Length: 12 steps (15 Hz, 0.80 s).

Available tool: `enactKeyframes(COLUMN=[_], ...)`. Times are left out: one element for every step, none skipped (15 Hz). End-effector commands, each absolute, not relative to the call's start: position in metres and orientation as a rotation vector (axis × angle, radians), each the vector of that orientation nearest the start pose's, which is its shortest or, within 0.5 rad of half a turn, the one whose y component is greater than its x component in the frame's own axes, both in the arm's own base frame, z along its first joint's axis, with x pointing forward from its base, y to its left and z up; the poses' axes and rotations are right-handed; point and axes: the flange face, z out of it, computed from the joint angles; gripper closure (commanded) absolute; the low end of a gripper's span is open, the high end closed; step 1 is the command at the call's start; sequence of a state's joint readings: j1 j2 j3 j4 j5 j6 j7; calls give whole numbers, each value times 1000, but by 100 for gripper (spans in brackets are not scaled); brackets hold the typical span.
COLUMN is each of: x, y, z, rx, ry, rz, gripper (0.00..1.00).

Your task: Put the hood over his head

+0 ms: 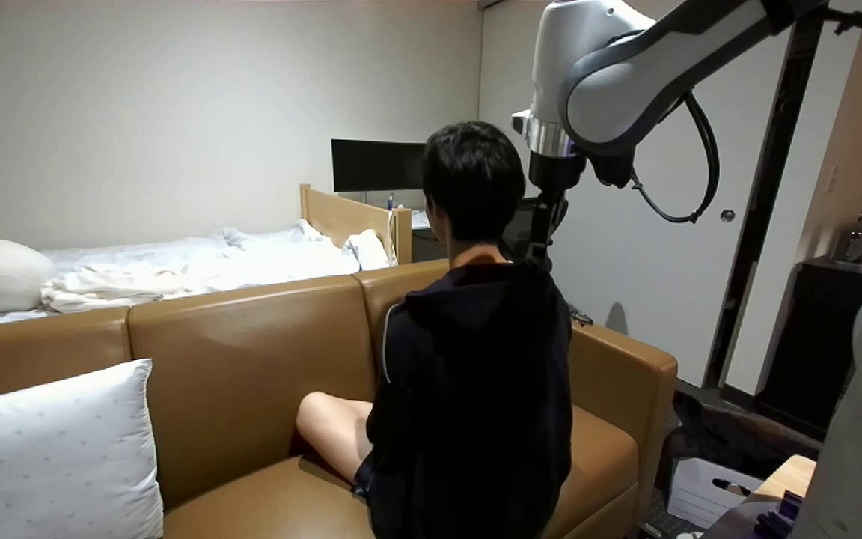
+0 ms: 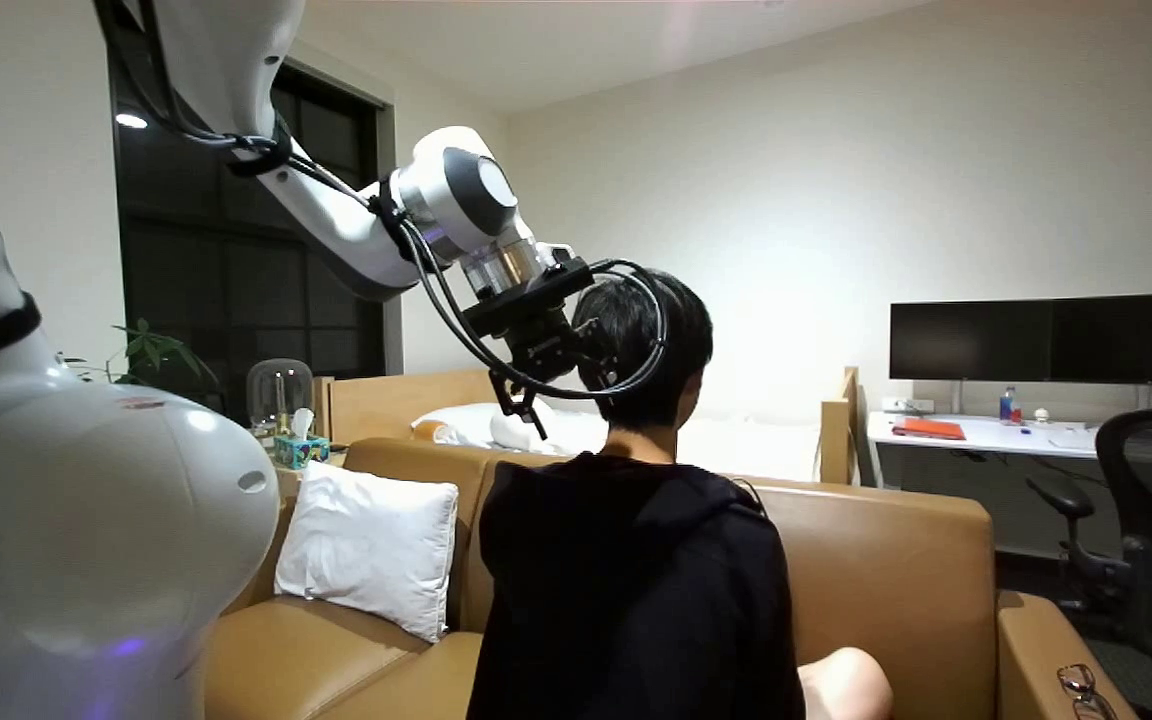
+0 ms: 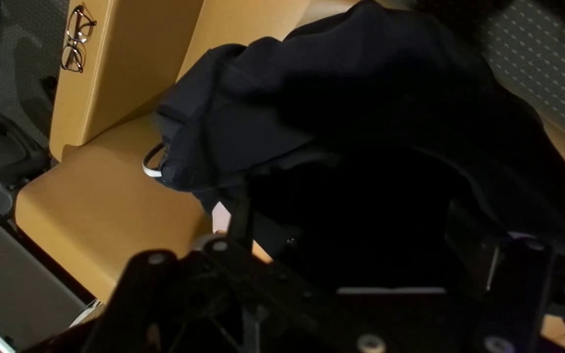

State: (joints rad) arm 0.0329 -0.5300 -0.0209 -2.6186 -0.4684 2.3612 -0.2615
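His head [image 1: 474, 180], with short black hair, faces away in both exterior views. Below the bare neck, the black hood [image 1: 468, 296] lies down over the back of the dark sweatshirt. My gripper [image 2: 561, 375] is close beside the head, overlapping its edge in an exterior view, with a finger pointing down above the shoulder. From the wrist, the gripper [image 3: 356, 233] is open, its fingers [image 3: 241, 220] wide apart over black fabric [image 3: 272, 117]. Nothing is visibly held between them. That area is too dark to separate hair from hood.
The person sits on a tan sofa [image 1: 251, 359] with a white pillow [image 1: 49, 449]. Behind are a bed [image 1: 206, 258] and monitors [image 2: 1046, 340]. Glasses [image 3: 77, 41] rest on the sofa arm. Looping cables [image 2: 656, 330] from the arm pass across the head in an exterior view.
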Motion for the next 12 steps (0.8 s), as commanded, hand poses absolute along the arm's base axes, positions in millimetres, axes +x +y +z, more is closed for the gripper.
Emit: enactKeyframes(x=[402,403,404,404,405,405,404,402,401,400,399,397], y=[8,14,20,27,33,38,42,46,51,55,59,60], z=[452,452,452,453,453,452,451,449,445,440,434,429], rx=[-3278,-3234,-3191,-3139,-3089,-3037,-2984,-2930,-2875,-2817,-2757,-2696], ry=[-1064,-1119,-1166,-1235,-1300,-1358,-1412,-1466,-1519,-1561,-1605,-1639], rz=[-442,-474,-500,-536,-556,-571,-583,-593,-599,-594,-582,-551], gripper=[0,0,0,0,0,0,0,0,0,0,0,0])
